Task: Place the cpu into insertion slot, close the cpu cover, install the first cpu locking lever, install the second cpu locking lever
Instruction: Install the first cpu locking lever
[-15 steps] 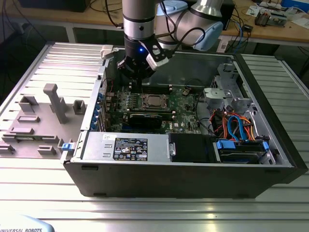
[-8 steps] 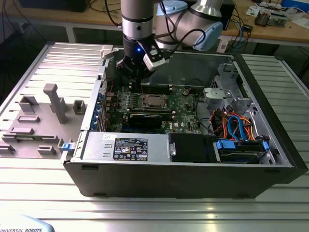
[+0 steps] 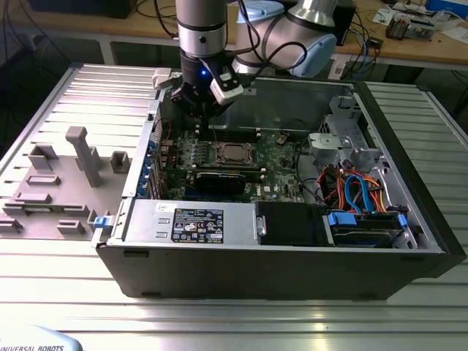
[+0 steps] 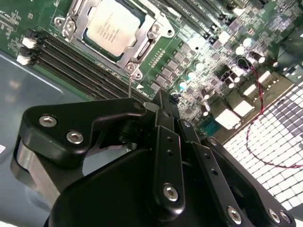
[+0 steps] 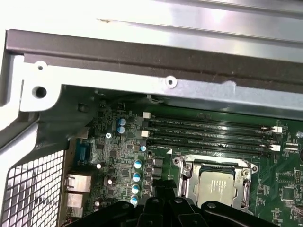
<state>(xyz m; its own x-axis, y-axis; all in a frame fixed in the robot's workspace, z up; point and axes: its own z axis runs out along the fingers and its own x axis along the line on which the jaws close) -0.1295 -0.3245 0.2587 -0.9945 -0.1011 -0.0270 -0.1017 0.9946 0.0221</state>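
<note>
We see the small flat square chip with a silvery-grey metal top, the cpu (image 3: 232, 153) (image 4: 112, 26) (image 5: 215, 187), lying flat in the square silver-rimmed insertion slot (image 4: 64, 23) on the green motherboard (image 4: 199, 52). It sits apart from the black tool (image 3: 199, 111) (image 4: 161, 97) (image 5: 163, 194). In the exterior view the tool hangs over the board toward the exterior view's left of the socket and farther back, inside the open dark grey computer case (image 3: 292, 248) that rests on the ribbed metal bench (image 3: 219, 314). The chip's pale top carries fine print and shows through the window-like cut-out of the thin silver frame plate, the cpu cover (image 4: 144, 40) (image 5: 189, 182), which lies down around it. Long black memory slots (image 4: 71, 61) run just beside the socket. In the second wrist view a thin silver rod (image 4: 129, 85) runs from the socket's corner toward the tool's tip, and we cannot tell whether the two touch. The tool's black links converge to a narrow point with the fingers drawn together, and we make out nothing pinched between them; the chip itself is untouched
</note>
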